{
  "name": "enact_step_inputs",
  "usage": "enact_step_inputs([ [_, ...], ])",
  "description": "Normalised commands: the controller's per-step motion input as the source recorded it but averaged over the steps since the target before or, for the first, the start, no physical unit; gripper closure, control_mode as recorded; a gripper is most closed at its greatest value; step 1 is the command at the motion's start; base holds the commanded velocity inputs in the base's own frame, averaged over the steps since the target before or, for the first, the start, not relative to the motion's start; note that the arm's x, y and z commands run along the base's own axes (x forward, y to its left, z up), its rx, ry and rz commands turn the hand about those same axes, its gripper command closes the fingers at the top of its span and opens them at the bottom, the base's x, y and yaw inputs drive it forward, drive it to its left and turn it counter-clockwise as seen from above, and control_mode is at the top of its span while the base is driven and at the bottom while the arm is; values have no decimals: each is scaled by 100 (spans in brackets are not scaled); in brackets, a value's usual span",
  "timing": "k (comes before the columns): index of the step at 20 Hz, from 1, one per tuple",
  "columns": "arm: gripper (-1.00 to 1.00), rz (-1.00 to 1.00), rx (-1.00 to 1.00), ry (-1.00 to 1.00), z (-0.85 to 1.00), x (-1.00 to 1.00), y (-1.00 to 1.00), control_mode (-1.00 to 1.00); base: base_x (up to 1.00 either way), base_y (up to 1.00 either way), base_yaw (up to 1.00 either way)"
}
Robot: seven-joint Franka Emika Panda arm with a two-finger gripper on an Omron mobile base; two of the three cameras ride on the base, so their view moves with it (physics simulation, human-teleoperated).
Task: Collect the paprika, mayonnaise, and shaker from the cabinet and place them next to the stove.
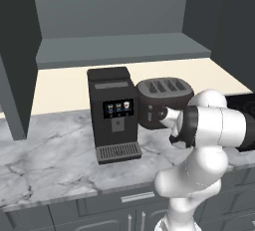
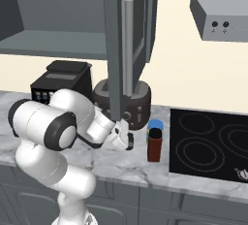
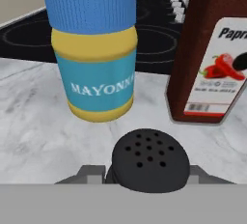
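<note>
While fingers (image 3: 193,173) pinch it, perforated shaker (image 3: 150,160) looks domed.

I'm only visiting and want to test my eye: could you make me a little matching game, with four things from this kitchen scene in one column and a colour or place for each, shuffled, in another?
Things:
1. mayonnaise
2. paprika
3. shaker
4. stove

Descriptions:
A. glossy black with faint rings
B. dark top with small holes, between the pincer tips
C. blue lid, yellow and blue bands
D. tall dark-red bottle, white label with red peppers

Pairs: 1-C, 2-D, 3-B, 4-A
</note>
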Motion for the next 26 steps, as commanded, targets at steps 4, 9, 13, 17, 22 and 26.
enact_step_inputs([
  [4,100,-6,-10,0,-23,2,-22,-100,0,0,0],
  [9,100,-6,-8,0,-18,0,-23,-100,0,0,0],
  [13,100,-3,-2,0,-10,-3,-5,-100,0,0,0],
  [17,-100,-2,0,0,-18,-6,-1,-100,0,0,0],
  [22,-100,-5,0,0,-11,-12,0,-100,0,0,0],
  [26,-100,-3,0,0,-8,-11,7,-100,0,0,0],
])
